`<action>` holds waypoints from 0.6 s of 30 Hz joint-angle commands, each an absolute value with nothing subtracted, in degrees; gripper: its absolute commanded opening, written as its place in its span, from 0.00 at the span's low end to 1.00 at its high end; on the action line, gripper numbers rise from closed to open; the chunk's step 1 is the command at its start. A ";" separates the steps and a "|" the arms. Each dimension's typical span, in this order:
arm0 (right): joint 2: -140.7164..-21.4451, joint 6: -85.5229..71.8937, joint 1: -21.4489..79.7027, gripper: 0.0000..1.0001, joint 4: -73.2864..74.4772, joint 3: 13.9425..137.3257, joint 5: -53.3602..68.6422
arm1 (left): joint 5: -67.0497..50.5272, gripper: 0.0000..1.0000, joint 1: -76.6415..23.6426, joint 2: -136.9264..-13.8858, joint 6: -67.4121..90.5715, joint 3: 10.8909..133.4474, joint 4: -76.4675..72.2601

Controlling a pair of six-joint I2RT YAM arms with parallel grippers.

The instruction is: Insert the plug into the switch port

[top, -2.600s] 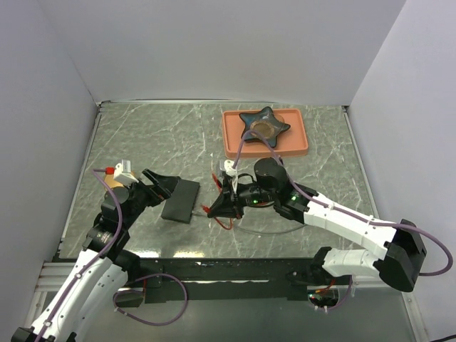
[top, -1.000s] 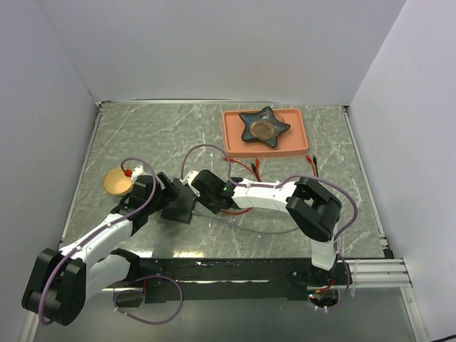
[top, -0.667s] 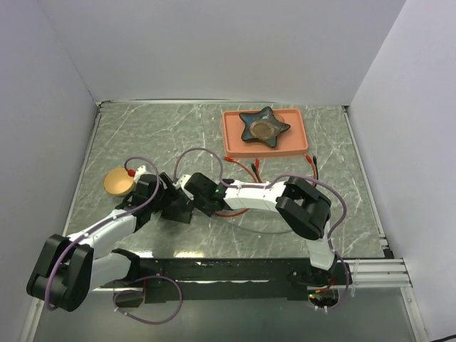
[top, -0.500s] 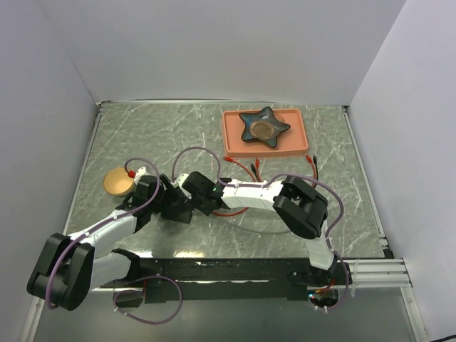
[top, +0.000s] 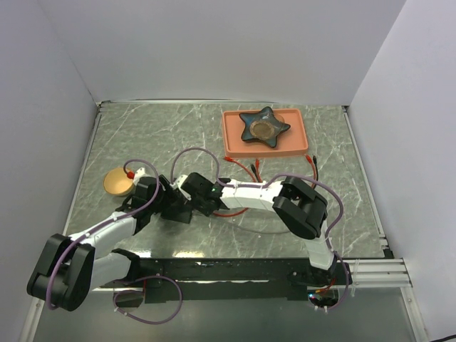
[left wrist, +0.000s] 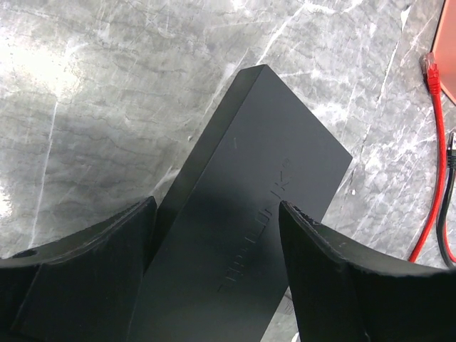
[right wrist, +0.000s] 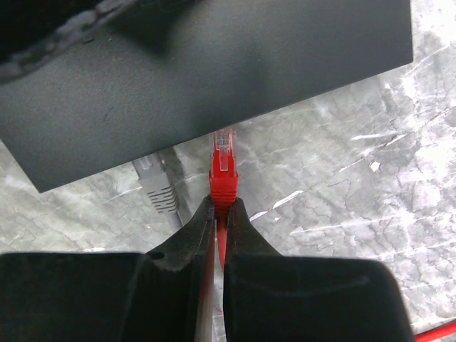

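Note:
The switch (top: 177, 207) is a flat matte-black box lying on the marble table, left of centre. My left gripper (left wrist: 217, 206) straddles it, one finger on each long side, and holds it; the switch (left wrist: 263, 142) runs up between the fingers. My right gripper (right wrist: 220, 203) is shut on the red plug (right wrist: 224, 171). The plug's clear tip touches the socket edge of the switch (right wrist: 199, 64). A grey plug (right wrist: 160, 189) sits in that edge just to its left. In the top view my right gripper (top: 194, 202) is against the switch's right side.
An orange tray (top: 303, 139) at the back holds a dark star-shaped dish (top: 263, 127). A tan disc (top: 117, 183) lies left of my left arm. Loose red and black cables (top: 246, 169) lie between tray and switch, and they also show in the left wrist view (left wrist: 431, 142).
My right gripper has crept left with the red plug, up to the switch's edge. My left gripper has stayed on the switch.

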State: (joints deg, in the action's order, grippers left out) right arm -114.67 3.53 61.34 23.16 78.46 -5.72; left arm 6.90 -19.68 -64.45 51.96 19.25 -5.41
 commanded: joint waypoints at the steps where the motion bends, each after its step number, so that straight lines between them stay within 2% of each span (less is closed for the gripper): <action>1: -114.79 4.48 62.66 0.00 24.79 79.45 -5.80 | 5.80 0.75 -19.51 -64.33 52.47 18.72 -7.47; 18: -116.63 5.54 63.19 0.00 23.99 82.44 -7.12 | 3.87 0.77 -19.42 -64.16 50.80 18.81 -8.09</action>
